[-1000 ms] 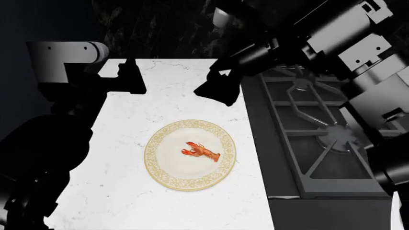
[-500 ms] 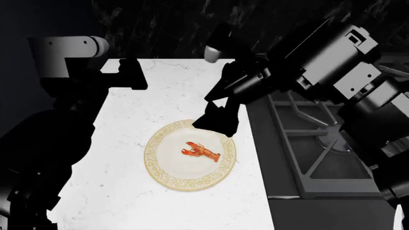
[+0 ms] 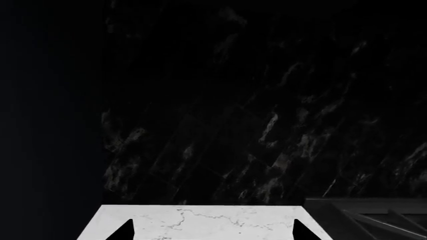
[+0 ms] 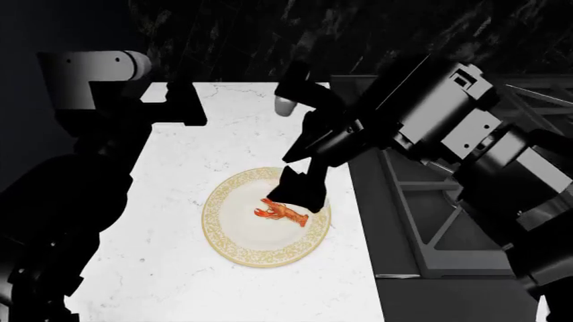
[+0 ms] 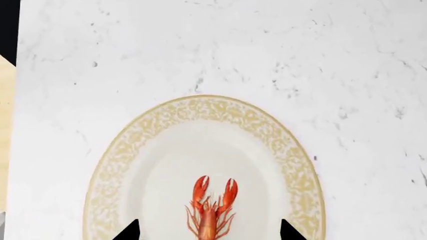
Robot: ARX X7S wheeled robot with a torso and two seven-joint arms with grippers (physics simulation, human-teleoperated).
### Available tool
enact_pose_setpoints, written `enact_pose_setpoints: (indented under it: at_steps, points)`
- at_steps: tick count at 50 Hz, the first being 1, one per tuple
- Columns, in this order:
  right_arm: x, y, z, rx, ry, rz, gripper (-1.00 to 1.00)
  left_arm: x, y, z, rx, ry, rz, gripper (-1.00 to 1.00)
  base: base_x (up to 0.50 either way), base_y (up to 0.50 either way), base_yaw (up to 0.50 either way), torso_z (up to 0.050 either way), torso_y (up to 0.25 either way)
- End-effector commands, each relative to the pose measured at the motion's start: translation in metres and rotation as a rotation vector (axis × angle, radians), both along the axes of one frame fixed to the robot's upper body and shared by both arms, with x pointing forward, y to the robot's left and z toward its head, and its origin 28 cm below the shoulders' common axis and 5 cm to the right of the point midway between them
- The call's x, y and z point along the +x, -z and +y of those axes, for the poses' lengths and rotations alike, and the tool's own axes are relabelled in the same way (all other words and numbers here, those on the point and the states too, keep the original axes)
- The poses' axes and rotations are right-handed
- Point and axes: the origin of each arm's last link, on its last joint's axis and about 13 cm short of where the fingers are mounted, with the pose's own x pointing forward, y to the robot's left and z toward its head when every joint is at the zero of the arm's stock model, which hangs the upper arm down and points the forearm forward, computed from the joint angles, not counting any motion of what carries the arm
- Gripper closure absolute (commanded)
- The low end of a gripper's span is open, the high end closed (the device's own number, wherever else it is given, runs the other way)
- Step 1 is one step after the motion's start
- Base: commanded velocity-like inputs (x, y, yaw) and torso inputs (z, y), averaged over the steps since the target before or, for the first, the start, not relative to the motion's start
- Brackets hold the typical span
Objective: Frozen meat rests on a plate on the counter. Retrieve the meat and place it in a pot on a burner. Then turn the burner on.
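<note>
Lying between right claw (image 5: 208, 231) fingertips, lobster (image 5: 212, 210) on plate (image 5: 293, 165)

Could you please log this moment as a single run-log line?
phase: reach | right gripper: open, above lobster | lobster: on plate, not grasped | left gripper: idle over counter

Red-orange lobster (image 5: 211, 210), gold-rimmed cream plate (image 5: 167, 117)

Right gripper (image 4: 302, 190) reaches down, jaws apart; left gripper (image 4: 179, 107) level, spread.
</note>
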Motion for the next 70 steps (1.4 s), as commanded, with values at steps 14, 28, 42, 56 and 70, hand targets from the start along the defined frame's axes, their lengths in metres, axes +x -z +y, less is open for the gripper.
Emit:
enact_pose_setpoints:
  at_steps: [14,28,42,56,70]
  points:
    - [0.009,0.022,0.01,0.003,0.041,0.028,-1.0,0.002,0.003,0.003,-0.01,-0.005,0.001,-1.0,0.0,0.0,0.0,0.0,0.0]
    - [0.007,0.032,0.012,-0.004,0.026,0.054,-1.0,0.003,0.003,0.002,-0.008,-0.003,0.01,-1.0,0.0,0.0,0.0,0.0,0.0]
    - [0.007,0.04,0.013,-0.03,0.019,0.08,-1.0,0.003,0.004,0.003,-0.012,-0.005,0.008,-1.0,0.0,0.0,0.0,0.0,0.0]
    - [0.007,0.045,0.013,-0.048,0.024,0.085,-1.0,0.002,0.004,0.004,-0.015,-0.01,0.006,-1.0,0.0,0.0,0.0,0.0,0.0]
    - [0.008,0.05,0.012,-0.06,0.027,0.096,-1.0,0.003,0.004,0.004,-0.018,-0.008,0.009,-1.0,0.0,0.0,0.0,0.0,0.0]
